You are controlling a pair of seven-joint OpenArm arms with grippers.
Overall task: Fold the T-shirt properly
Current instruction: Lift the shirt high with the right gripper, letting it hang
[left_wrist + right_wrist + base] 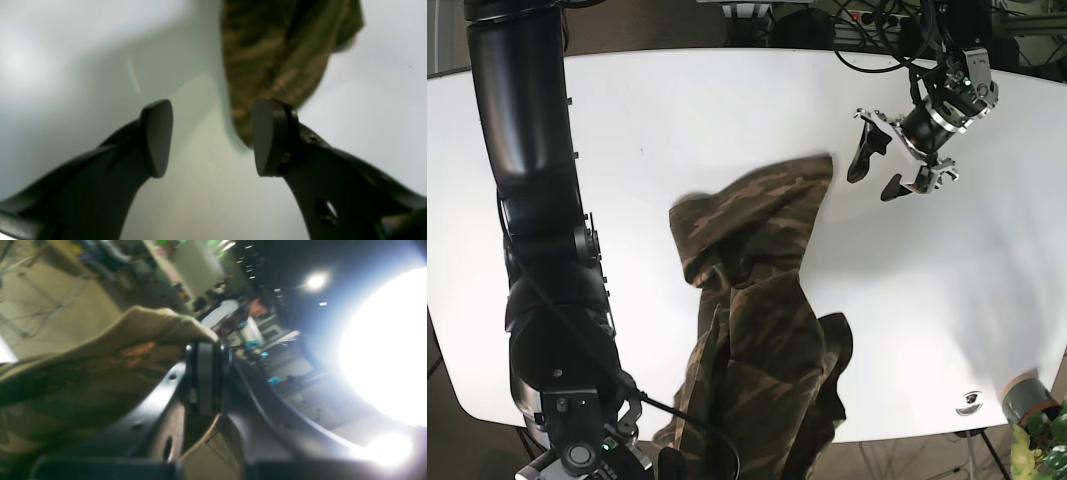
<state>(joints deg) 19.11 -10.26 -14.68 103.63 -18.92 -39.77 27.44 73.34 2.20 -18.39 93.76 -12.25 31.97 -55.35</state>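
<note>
The camouflage T-shirt [757, 290] lies crumpled in a long strip from the middle of the white table [677, 100] down over its front edge. My left gripper [875, 178] is open and empty, just right of the shirt's upper corner. In the left wrist view the left gripper [211, 136] is open over the table, and the shirt [277, 56] lies just beyond its right finger. My right gripper [208, 373] is shut on the shirt's fabric [100, 366] and holds it lifted. In the base view this gripper is hidden at the shirt's lower end.
My right arm [542, 250] rises tall along the left side of the table. Cables [877, 30] lie at the back edge. A small round object [971, 401] and a grey pot [1025, 400] with a plant sit at the front right corner.
</note>
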